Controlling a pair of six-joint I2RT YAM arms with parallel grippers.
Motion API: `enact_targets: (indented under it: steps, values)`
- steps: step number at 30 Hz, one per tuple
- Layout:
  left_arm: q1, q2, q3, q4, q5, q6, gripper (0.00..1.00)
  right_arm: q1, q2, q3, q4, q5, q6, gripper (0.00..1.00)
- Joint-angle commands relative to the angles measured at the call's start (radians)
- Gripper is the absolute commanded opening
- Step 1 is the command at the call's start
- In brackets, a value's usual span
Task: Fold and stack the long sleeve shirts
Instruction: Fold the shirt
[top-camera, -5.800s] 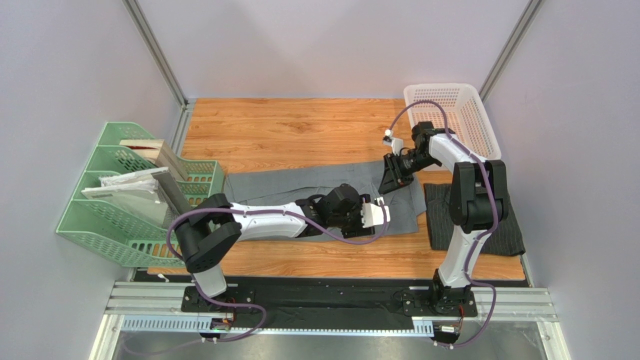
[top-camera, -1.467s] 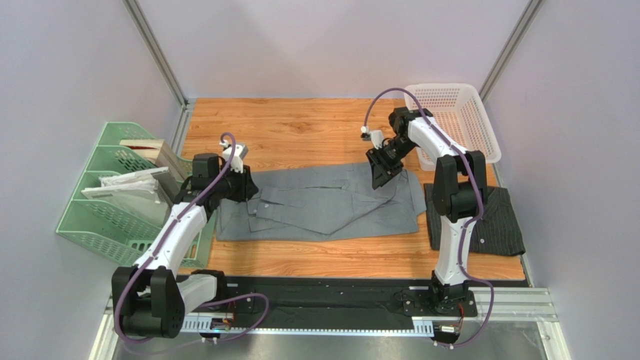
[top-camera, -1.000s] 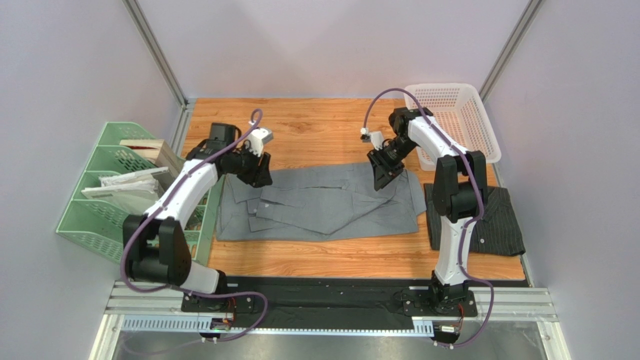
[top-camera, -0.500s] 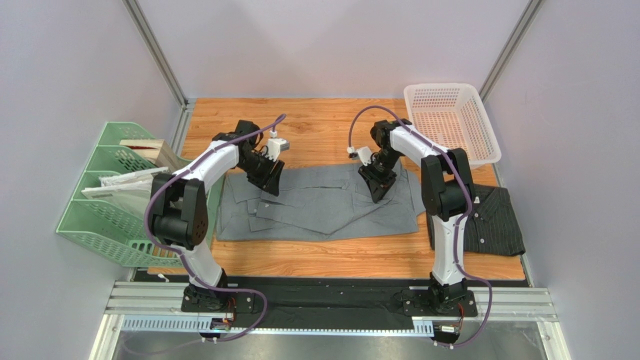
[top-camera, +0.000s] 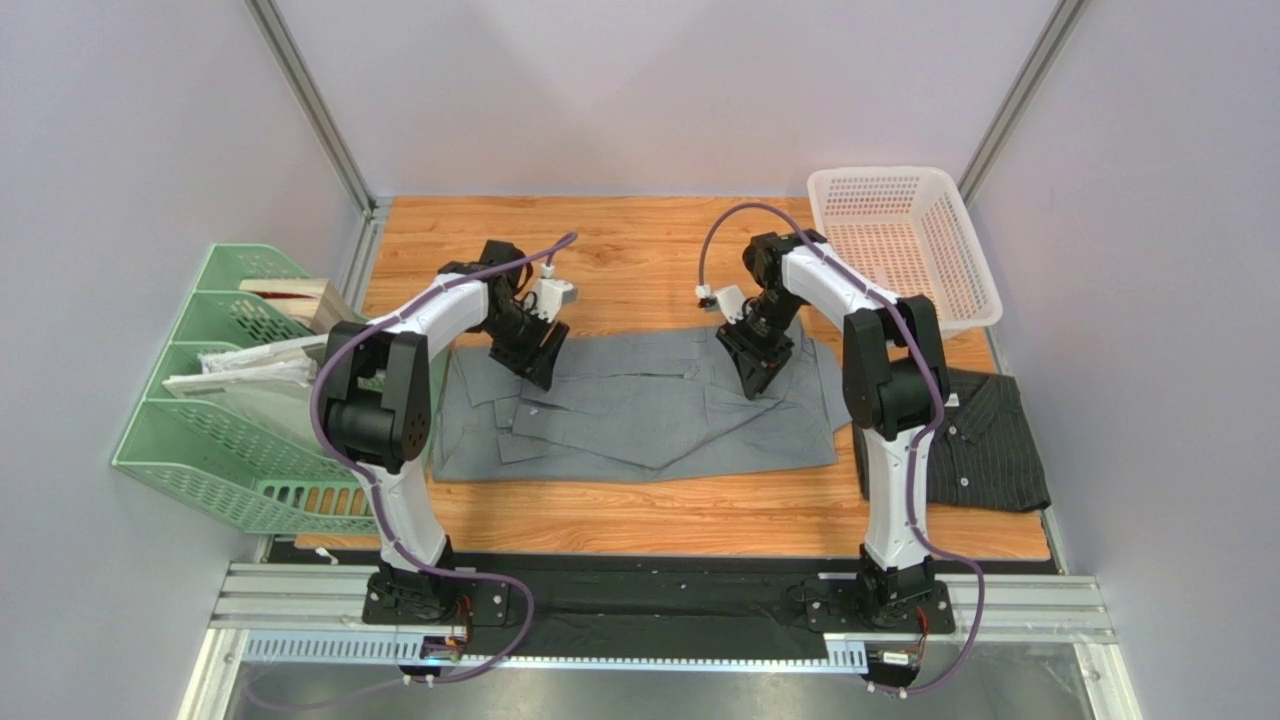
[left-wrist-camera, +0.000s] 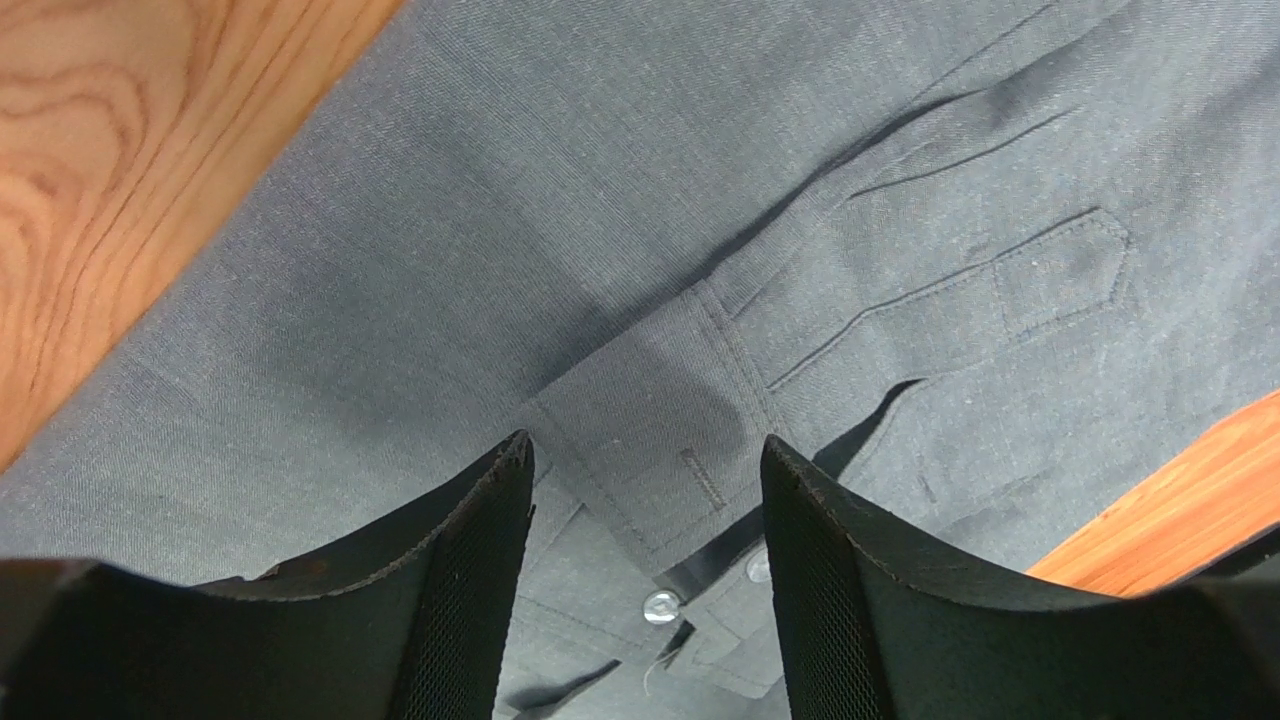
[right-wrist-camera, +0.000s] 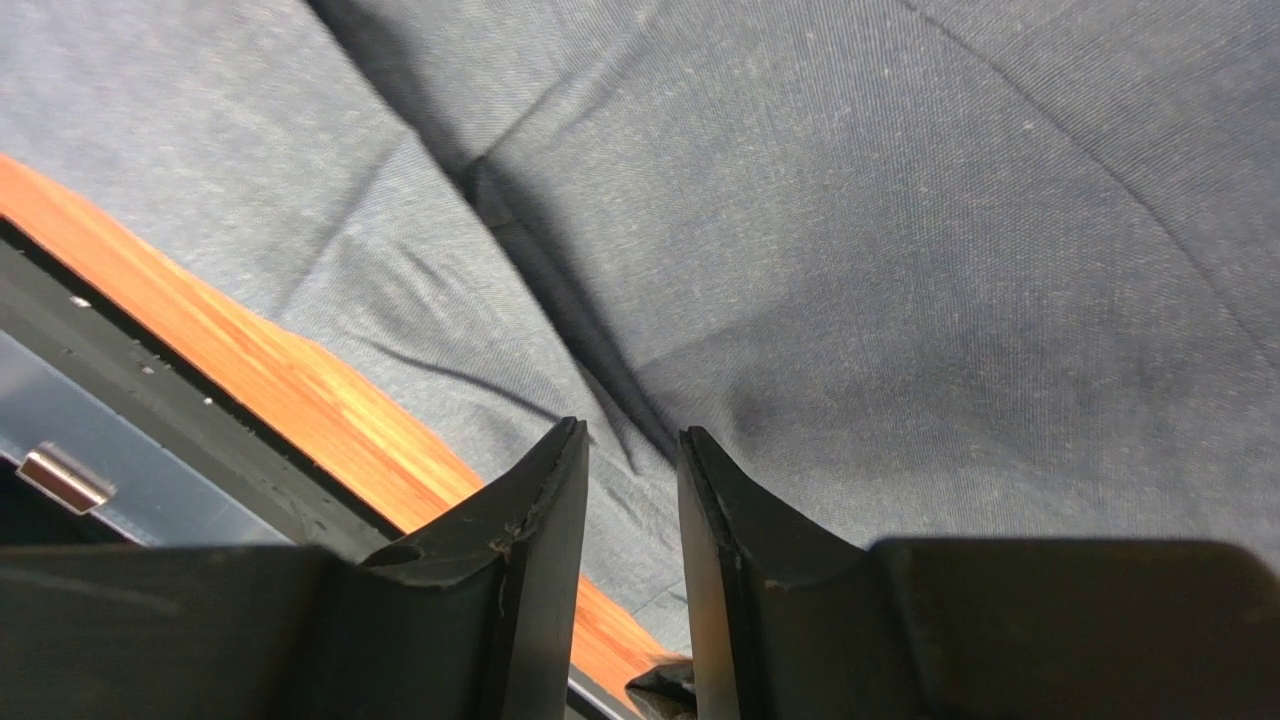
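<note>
Mid-grey collared button-up cloth shirt (top-camera: 646, 413): arms just closed in on far edge; left gripper (top-camera: 537, 359) agape, right gripper (top-camera: 750, 366) barely parted, both empty. Fold grab pending.

The left arm (top-camera: 436, 312) and right arm (top-camera: 879, 323) are white shells with black joints, each trailing a looping purple cable (top-camera: 526, 257), on black bases (top-camera: 443, 600) bolted to a silver rail (top-camera: 286, 612). The left gripper (left-wrist-camera: 646, 450) has matte black fingers (left-wrist-camera: 473, 578).

This looks like a robot lab. A left arm (top-camera: 428, 315) and a right arm (top-camera: 842, 293) are bolted to a metal rail (top-camera: 301, 608) at the near edge of a wooden worktop (top-camera: 631, 248). Plain grey walls (top-camera: 661, 90) and metal posts (top-camera: 311, 98) box it in.
</note>
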Motion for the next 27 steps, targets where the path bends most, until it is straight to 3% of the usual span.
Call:
enact_targets:
  steps: [1,4,7,10,11,13,14,15,27]
  values:
    - [0.006,0.018,0.028,0.011,0.013,0.023,0.64,-0.01,-0.049,0.095,-0.033,-0.071,0.0,0.34]
    - [0.008,0.032,0.036,0.011,0.028,0.023,0.63,-0.027,-0.02,0.165,-0.033,-0.093,0.029,0.34]
    - [0.014,0.021,0.033,0.009,0.08,0.026,0.53,-0.042,0.021,0.219,-0.044,-0.094,0.041,0.34]
    - [0.018,-0.012,0.018,0.02,0.102,0.026,0.36,-0.059,0.049,0.243,-0.049,-0.088,0.051,0.33]
    - [0.018,-0.029,0.015,0.02,0.108,0.026,0.25,-0.061,0.055,0.247,-0.052,-0.088,0.052,0.33]
    - [0.029,-0.052,0.008,0.019,0.108,0.018,0.14,-0.068,0.057,0.247,-0.052,-0.085,0.052,0.33]
    - [0.035,-0.063,0.008,0.011,0.106,0.017,0.03,-0.07,0.057,0.245,-0.052,-0.085,0.052,0.33]
    - [0.047,-0.072,0.007,0.008,0.109,0.012,0.0,-0.071,0.054,0.244,-0.052,-0.086,0.052,0.33]
    - [0.081,-0.279,-0.021,-0.055,0.218,0.073,0.0,-0.073,0.068,0.25,-0.049,-0.09,0.058,0.33]
